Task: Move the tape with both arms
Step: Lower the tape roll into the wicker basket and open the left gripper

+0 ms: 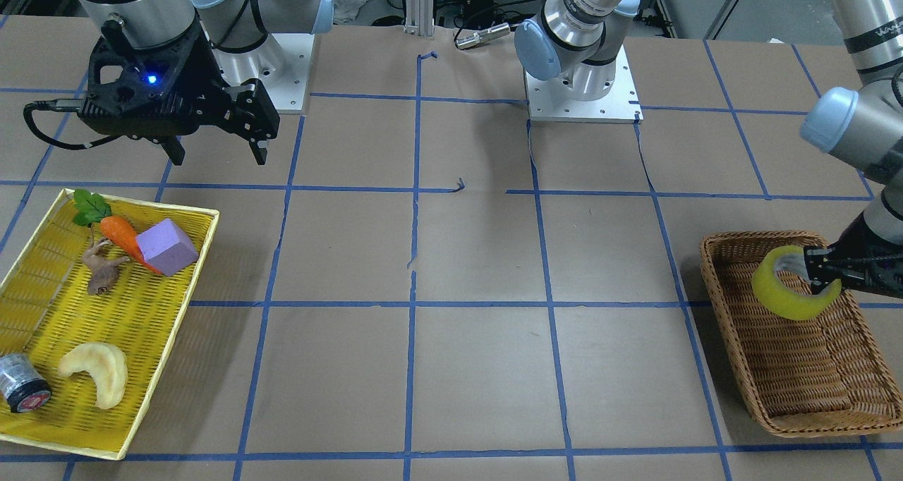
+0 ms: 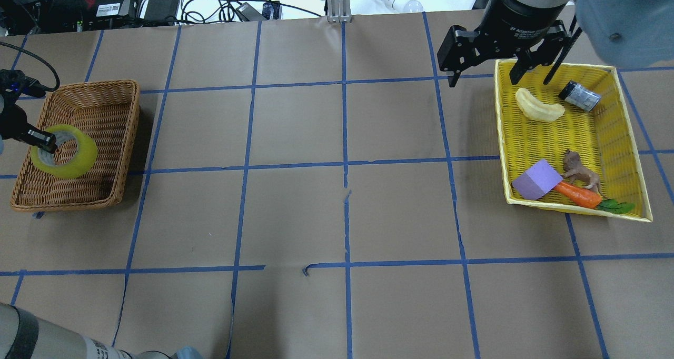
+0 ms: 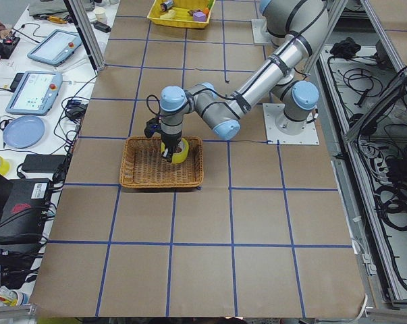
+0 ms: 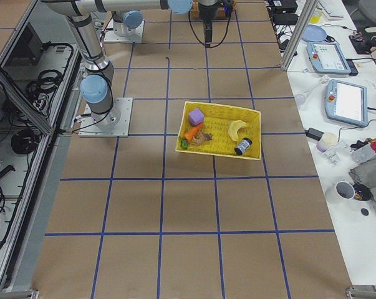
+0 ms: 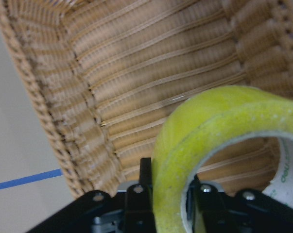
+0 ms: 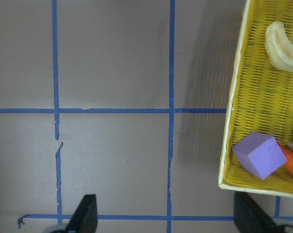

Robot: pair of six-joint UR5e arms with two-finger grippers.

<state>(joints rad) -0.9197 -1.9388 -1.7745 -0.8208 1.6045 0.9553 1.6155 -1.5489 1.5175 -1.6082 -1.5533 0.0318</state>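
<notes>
The tape [image 1: 794,305] is a yellow roll with a grey-white core. My left gripper [image 1: 815,269] is shut on the roll's wall, one finger inside the ring and one outside, and holds it over the wicker basket [image 1: 712,283]. The overhead view shows the tape [image 2: 73,161] tilted above the basket [image 2: 131,138], with the left gripper [image 2: 46,140] at its left rim. The left wrist view shows the tape [image 5: 209,126] clamped between the fingers. My right gripper [image 1: 219,158] is open and empty, and hangs above the table by the yellow tray [image 1: 190,276].
The yellow tray [image 2: 503,138] holds a banana [image 2: 537,109], a purple block [image 2: 534,179], a carrot [image 2: 576,195], a toy animal [image 2: 579,172] and a dark can with a red end [image 2: 579,96]. Blue tape lines cross the brown table.
</notes>
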